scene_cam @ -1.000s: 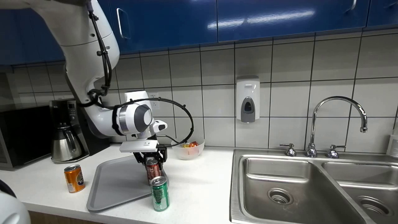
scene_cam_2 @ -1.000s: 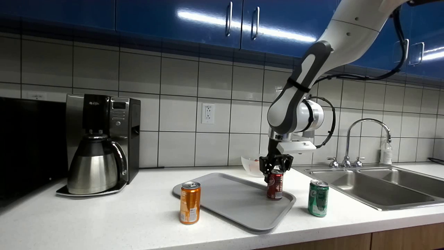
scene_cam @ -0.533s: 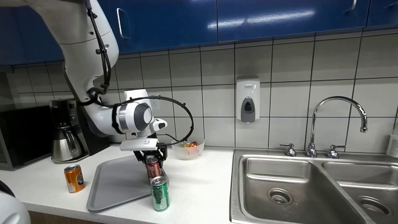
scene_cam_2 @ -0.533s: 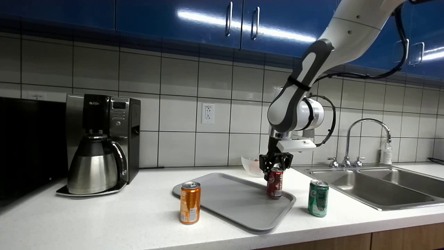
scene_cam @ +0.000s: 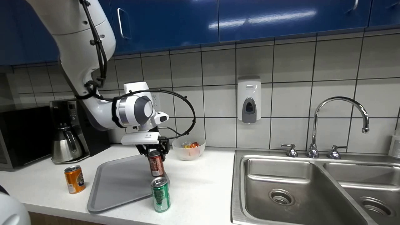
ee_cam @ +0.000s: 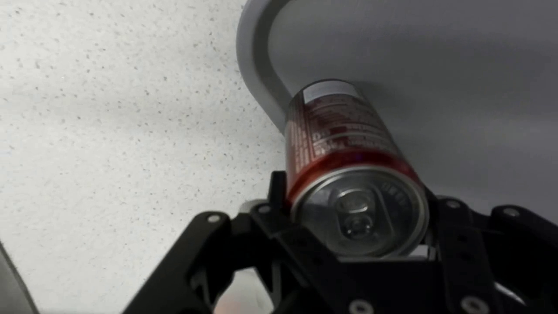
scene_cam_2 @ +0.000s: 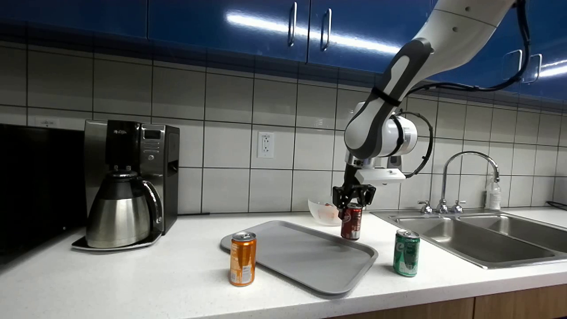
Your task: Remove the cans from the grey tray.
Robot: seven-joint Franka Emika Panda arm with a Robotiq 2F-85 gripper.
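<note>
Down to the last one afaict: the small red cylindrical drink can [ee_cam: 342,126] w/ a silvery top is in the black two-finger gripper [ee_cam: 355,198], a finger pressed in on each side near the top, so it's pinched, roughly upright. In the wrist view it's a bit right of centre, base overlapping the rim of the flat grey rectangular tray [ee_cam: 436,65] near a rounded corner. Imo it's lifted, tho can't say how much air's underneath. In an exterior view the tray's lower middle of the frame, & no other can's on it. The small orange cylindrical drink can [scene_cam_2: 243,259] stands on the white speckled counter [scene_cam_2: 150,279], low & left of centre there, & the small green cylindrical drink can [scene_cam_2: 406,253] stands at lower right, w/ a gap to the tray. So 2 of 3 are off, 3rd's in progress imo. What's left, I'd guess: get red fully past the rim, lower it to the counter, let go. FWIW a frosted bowl [scene_cam: 179,152] sits near the tray, just left of centre in an exterior view, & a double-basin steel sink [scene_cam: 281,175] fills the lower right, apart from the cans.
</note>
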